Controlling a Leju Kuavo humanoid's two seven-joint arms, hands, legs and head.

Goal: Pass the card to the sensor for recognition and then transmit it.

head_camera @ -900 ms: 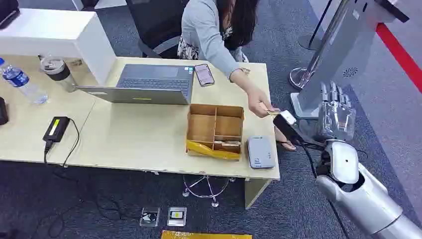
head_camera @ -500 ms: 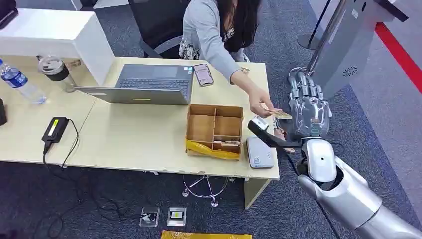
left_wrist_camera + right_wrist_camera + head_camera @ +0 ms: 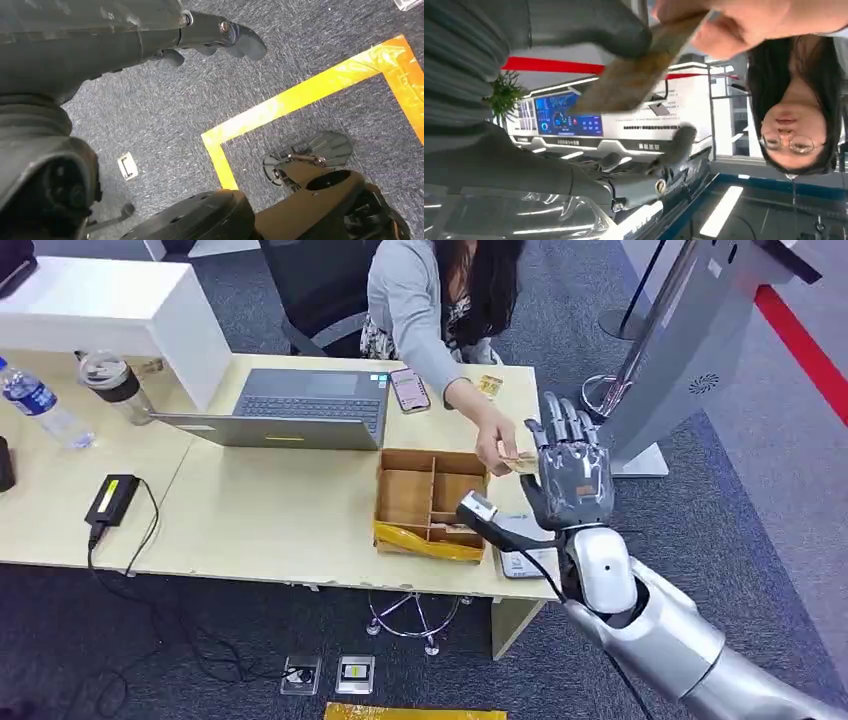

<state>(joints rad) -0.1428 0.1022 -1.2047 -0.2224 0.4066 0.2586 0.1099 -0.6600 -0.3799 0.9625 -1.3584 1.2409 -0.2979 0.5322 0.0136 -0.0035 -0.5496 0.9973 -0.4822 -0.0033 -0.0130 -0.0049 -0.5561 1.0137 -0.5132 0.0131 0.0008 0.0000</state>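
The card (image 3: pixel 517 462) is offered by a person's hand (image 3: pixel 497 436); the right robot hand (image 3: pixel 568 472) is spread wide to receive it.

A light wooden counter (image 3: pixel 250 510) stands on dark blue-grey carpet (image 3: pixel 720 490), with yellow floor tape (image 3: pixel 300 95), a grey kiosk stand (image 3: pixel 690 330) and a black chair (image 3: pixel 320 290).

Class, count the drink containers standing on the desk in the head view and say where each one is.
2. A clear water bottle stands at the desk's far left edge; a lidded tumbler stands just right of it, beside the white block. Others may lie out of view.
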